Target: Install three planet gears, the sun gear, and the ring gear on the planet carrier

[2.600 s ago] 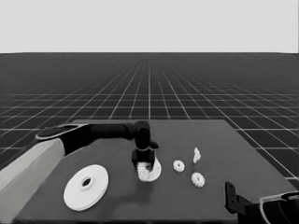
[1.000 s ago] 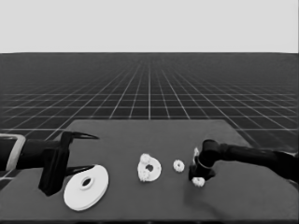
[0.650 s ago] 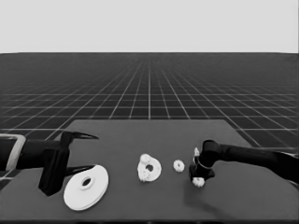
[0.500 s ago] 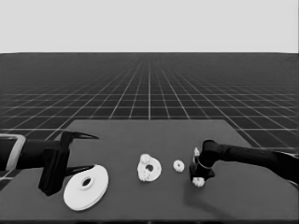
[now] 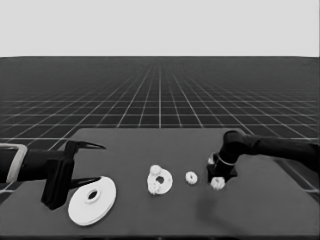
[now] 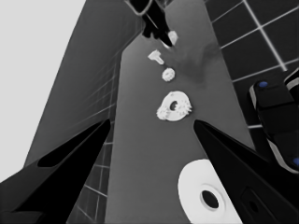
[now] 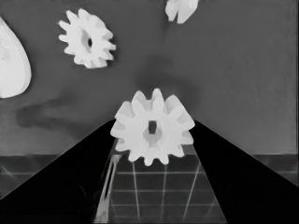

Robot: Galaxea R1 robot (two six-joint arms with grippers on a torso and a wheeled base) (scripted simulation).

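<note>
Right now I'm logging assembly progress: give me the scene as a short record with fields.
table: dark table
larger round part: flat near the left end, beside the parked left gripper
smaller round part: mid-table, two gears seated on it
loose gear: alone on the table, between the smaller round part and the right arm
held gear: gripped between the right gripper's fingers
thin white piece: just beyond the right gripper
left gripper: open, holding nothing
</note>
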